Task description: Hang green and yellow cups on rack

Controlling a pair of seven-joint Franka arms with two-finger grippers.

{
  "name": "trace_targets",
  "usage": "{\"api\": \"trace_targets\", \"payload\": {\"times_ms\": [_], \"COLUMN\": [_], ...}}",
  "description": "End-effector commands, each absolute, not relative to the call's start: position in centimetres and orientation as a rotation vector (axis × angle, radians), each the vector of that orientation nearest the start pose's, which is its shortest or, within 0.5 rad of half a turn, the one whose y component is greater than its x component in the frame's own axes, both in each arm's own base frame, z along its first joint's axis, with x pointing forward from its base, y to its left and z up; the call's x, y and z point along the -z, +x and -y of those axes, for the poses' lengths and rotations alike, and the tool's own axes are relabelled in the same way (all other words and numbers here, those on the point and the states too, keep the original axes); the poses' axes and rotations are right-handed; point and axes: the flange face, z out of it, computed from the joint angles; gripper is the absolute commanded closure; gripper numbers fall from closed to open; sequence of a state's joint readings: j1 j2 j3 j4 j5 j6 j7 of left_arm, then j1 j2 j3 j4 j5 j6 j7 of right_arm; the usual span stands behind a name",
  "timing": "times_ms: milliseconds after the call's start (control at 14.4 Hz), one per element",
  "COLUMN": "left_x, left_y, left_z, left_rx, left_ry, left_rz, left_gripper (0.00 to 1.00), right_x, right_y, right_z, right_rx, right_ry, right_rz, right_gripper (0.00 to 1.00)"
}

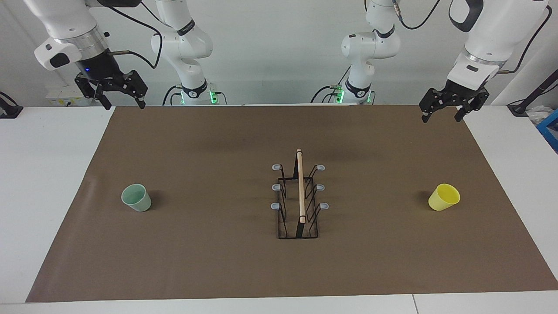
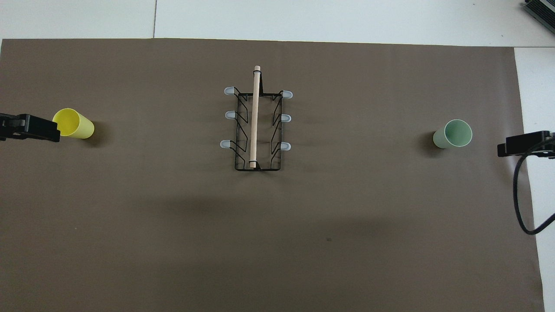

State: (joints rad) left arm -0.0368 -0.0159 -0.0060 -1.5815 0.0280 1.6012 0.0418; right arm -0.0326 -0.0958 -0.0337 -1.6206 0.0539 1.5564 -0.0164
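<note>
The black wire rack [image 1: 300, 205] with a wooden rod handle stands mid-mat; it also shows in the overhead view [image 2: 256, 125]. All its prongs are bare. The mint green cup [image 1: 136, 197] stands open end up toward the right arm's end of the table [image 2: 452, 134]. The yellow cup [image 1: 444, 197] stands open end up toward the left arm's end [image 2: 73, 123]. My left gripper [image 1: 441, 117] hangs open and empty, high over the mat's edge. My right gripper [image 1: 124, 104] hangs open and empty, high over the mat's edge at its own end.
A brown mat [image 1: 218, 261] covers most of the white table [image 1: 48, 174]. A black cable [image 2: 518, 195] hangs from the right arm over the mat's edge. A blue object [image 1: 550, 128] lies at the table edge by the left arm.
</note>
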Motion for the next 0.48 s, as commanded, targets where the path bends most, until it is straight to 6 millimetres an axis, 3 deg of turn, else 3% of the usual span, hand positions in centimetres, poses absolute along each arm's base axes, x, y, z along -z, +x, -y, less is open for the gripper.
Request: {"api": "trace_targets", "payload": {"times_ms": [0,139,416], "left_x": [-63.0,-63.5,-62.2], "left_y": [55.1,55.4,57.1], "left_z": [1.8,1.9,2.0], "left_rx": [0.074,0.081,0.029], "left_ry": [-3.113,-3.115,-3.144], "left_rz": [-0.104,-0.103,-0.094], "left_gripper": [0.00,0.00,0.00], "right_x": [-65.1,-65.1,-64.7], "right_y": [51.6,51.6,51.6], "right_z": [3.1,3.0,2.6], "right_rx": [0.070,0.068,0.065], "right_ry": [-3.096,-3.096,-3.096], "right_rz": [-0.051,-0.048,-0.042], "right_gripper": [0.00,0.00,0.00]}}
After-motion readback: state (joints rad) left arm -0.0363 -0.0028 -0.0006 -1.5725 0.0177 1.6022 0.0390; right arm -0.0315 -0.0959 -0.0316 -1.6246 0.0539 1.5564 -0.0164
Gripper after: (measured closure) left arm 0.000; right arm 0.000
